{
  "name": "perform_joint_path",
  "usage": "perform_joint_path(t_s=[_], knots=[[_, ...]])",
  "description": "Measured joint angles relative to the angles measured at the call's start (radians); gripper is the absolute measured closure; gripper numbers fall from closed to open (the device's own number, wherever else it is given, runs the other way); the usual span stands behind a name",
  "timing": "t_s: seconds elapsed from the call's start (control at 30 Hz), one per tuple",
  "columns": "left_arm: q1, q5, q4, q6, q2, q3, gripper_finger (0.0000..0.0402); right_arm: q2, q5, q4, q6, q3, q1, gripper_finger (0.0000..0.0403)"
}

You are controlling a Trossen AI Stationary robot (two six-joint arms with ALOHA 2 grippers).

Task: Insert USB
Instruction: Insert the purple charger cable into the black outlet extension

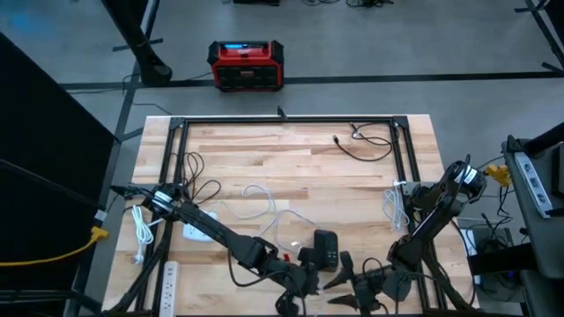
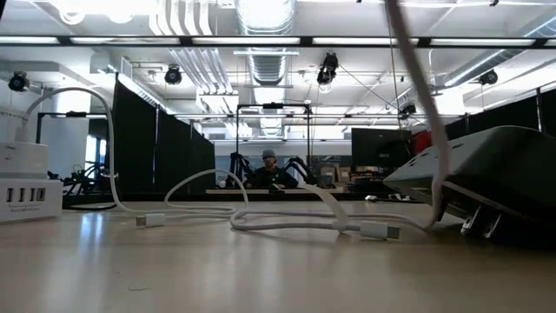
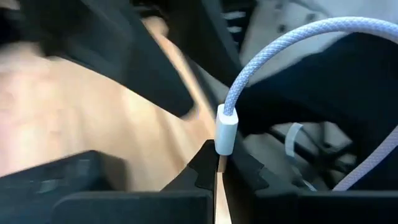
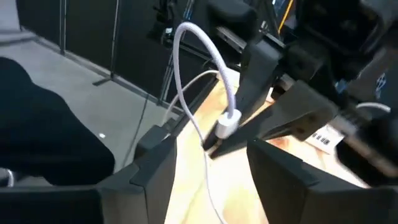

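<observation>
At the near edge of the surface [image 1: 291, 150], the left gripper [image 3: 219, 167] has its 2 fingers clenched on the white USB plug [image 3: 226, 129]. The right gripper [image 4: 208, 163] faces it, fingers released. The black adapter [image 1: 325, 247] lies nearby, partly hidden.

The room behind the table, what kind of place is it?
Probably a robot lab or workshop: black curtain walls, bare pipes on the ceiling, and a person sitting at another robot table far back.

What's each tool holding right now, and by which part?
Left tool pinches the white braided USB cable by its connector plug. Right tool is open, holding nothing.
</observation>
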Motion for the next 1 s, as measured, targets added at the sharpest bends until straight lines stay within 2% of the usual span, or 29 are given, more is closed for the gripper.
perform_joint_path(t_s=[0.2,0.33,0.57,0.83,1.0], knots=[[0.025,0.165,-0.005,-0.048,0.0,0.0,0.0401,0.003,-0.005,-0.103,-0.165,0.083,-0.001,0.0218],[0.035,0.194,-0.007,-0.057,0.0,0.0,0.0401,0.019,-0.004,-0.253,-0.241,0.18,-0.001,0.0231],[0.036,0.205,-0.013,-0.066,0.0,0.0,0.0401,0.056,-0.003,-0.485,-0.263,0.326,-0.008,0.0255],[0.035,0.206,-0.014,-0.067,0.001,0.0,0.0401,0.056,-0.006,-0.534,-0.287,0.353,-0.026,0.0333],[0.035,0.206,-0.017,-0.067,0.002,0.0,0.0401,0.056,-0.05,-0.53,-0.282,0.353,-0.055,0.0383]])
